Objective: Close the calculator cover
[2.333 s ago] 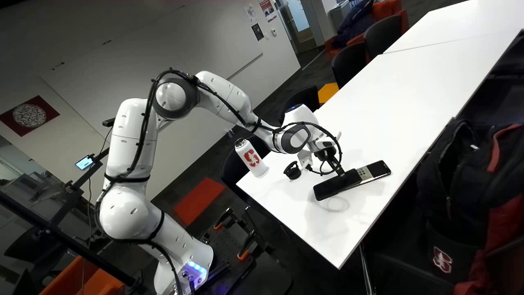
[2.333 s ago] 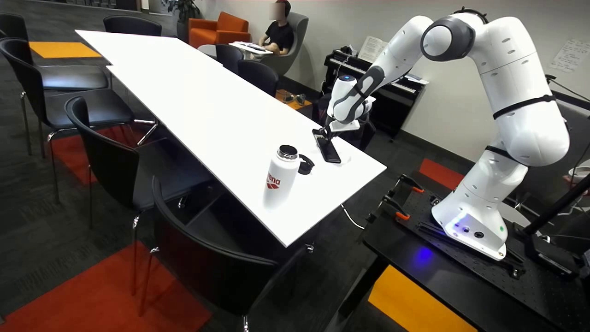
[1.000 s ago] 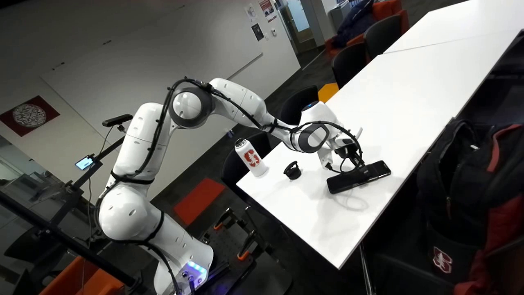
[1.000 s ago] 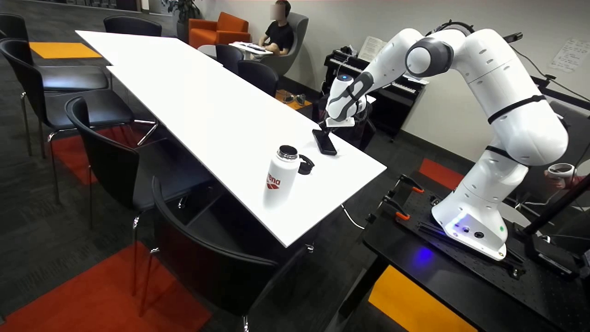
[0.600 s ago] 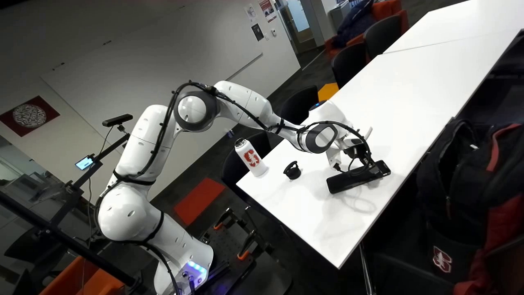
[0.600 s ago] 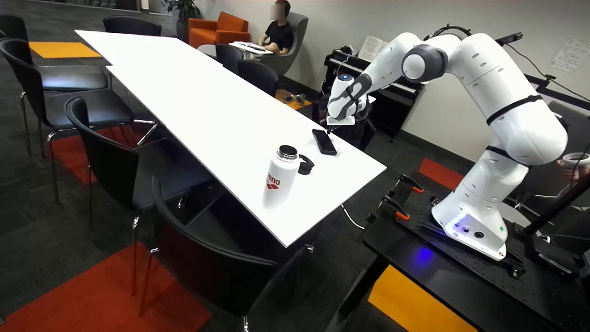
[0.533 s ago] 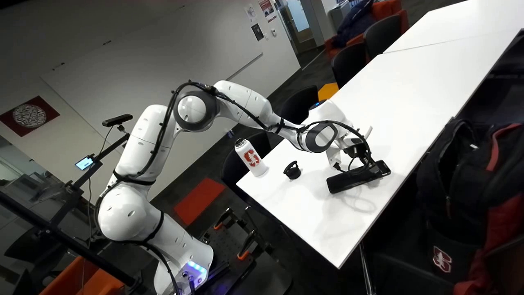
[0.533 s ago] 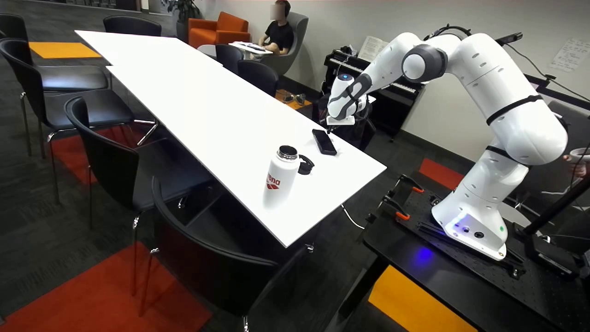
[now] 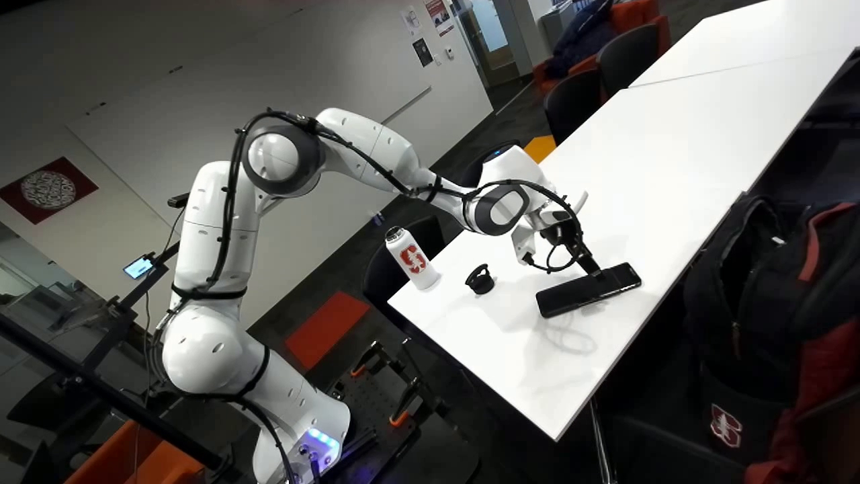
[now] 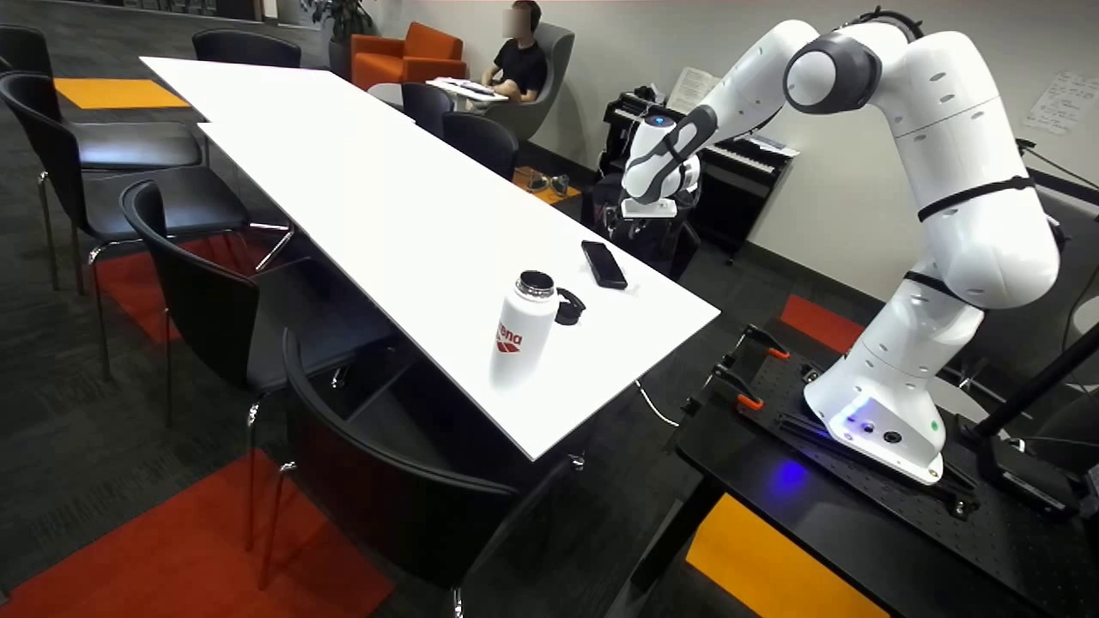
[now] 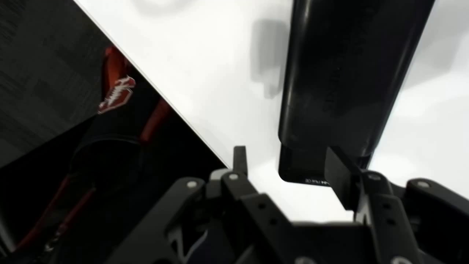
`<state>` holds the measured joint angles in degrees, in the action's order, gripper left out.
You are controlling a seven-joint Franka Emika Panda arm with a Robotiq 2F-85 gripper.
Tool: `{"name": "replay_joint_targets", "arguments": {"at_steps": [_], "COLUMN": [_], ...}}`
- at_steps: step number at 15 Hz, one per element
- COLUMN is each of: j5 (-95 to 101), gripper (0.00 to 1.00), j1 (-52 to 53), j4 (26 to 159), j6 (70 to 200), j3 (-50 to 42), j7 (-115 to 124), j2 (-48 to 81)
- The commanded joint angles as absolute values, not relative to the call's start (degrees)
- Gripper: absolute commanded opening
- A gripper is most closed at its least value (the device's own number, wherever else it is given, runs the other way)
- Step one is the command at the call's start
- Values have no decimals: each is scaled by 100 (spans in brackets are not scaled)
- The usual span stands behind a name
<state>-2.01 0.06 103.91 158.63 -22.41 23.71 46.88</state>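
On the table point(image 11: 220, 91), wrist-view upper right, the calculator point(image 11: 304, 165) is mostly overlain by its cover point(image 11: 344, 77); gripper point(image 11: 287, 167) jaws are spread.

Red "S", perhaps "ena", on bottle point(image 9: 412, 259), cover point(image 11: 346, 73) lettering faint

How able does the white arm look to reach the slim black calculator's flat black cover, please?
Probably yes: its black gripper hangs open near the cover, nothing visible stands between them, and the red-printed white cylindrical bottle stands aside.
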Motion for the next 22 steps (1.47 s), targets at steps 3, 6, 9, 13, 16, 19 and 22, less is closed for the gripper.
{"name": "replay_joint_targets", "arguments": {"at_steps": [3, 6, 9, 13, 16, 19, 22], "j5": [183, 206, 145, 69, 26, -59, -158], "gripper": [53, 36, 13, 0, 0, 0, 0], "j1": [36, -56, -153, -288, -437, -666, -864], "j4": [11543, 11583, 11513, 11398, 11378, 11282, 11132], "j6": [15289, 15391, 15522, 15373, 15148, 14753, 14223], "j3": [-2102, -1845, -1595, -1306, -1066, -803, -594], "j7": [1907, 1725, 1599, 1413, 1117, 757, 418], "j2": [3550, 3666, 3910, 4114, 4158, 4180, 4190]}}
